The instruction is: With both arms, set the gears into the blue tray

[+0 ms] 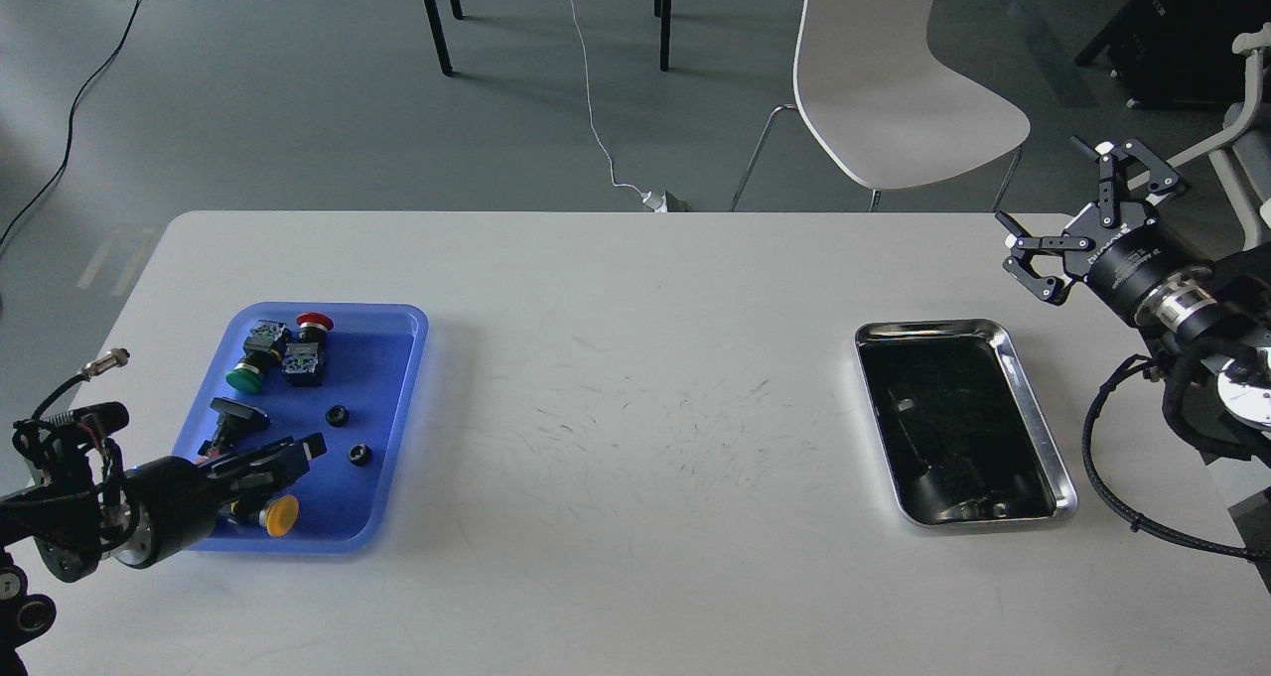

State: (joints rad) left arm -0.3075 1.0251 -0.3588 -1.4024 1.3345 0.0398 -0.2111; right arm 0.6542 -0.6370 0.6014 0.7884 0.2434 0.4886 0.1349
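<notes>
Over the blue tray [397, 378] hangs the left hand [283, 458]; right hand [1077, 214] splayed.

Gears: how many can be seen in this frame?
2. One gear lies in the blue tray, right of centre; the other gear sits just below it. More may be hidden under the left gripper or in the dark steel tray.

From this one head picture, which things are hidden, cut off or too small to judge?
- Left tool: seen end-on and dark over the blue tray; open or shut cannot be told.
- Steel tray: dark reflective inside; whether gears remain there is unclear.
- Yellow push-button: body hidden behind the left arm.
- Gears: too small to see teeth.
- Right arm: cut off by the right edge; right tool is open.
</notes>
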